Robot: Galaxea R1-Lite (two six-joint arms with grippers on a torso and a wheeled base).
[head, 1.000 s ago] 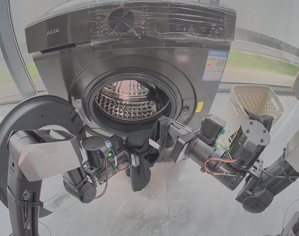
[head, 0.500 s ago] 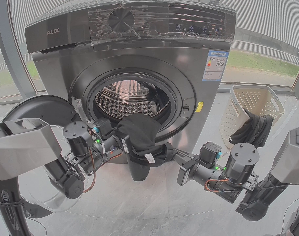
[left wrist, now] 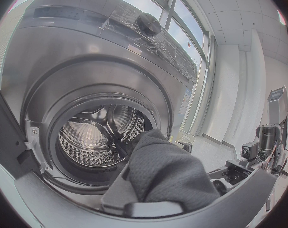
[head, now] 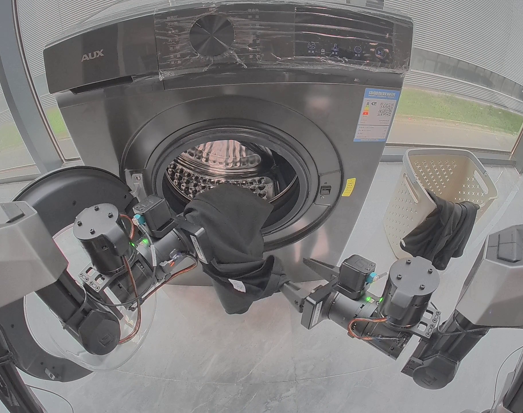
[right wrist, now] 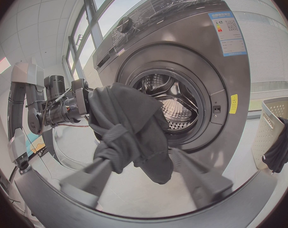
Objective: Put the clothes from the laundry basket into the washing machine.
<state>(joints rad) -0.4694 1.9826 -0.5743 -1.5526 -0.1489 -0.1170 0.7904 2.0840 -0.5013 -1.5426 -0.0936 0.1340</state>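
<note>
A black garment (head: 233,230) hangs in the air in front of the washing machine's open drum (head: 227,167). My left gripper (head: 207,239) is shut on it from the left, and the cloth (left wrist: 163,171) covers its fingers. The garment's lower end (right wrist: 128,133) sags towards the floor and brushes one finger of my right gripper (head: 293,275), which stands open and low in front of the machine (right wrist: 139,157). To the right, the white laundry basket (head: 445,173) has a second dark garment (head: 442,233) draped over its front rim.
The round door (head: 60,202) is swung open to the left, behind my left arm. Pale floor tiles (head: 244,351) lie in front of the machine. Windows run behind the machine and the basket (right wrist: 272,124).
My left gripper has carried the black garment up and leftwards, in front of the drum's opening. My right gripper has dropped low, with its fingers now apart.
</note>
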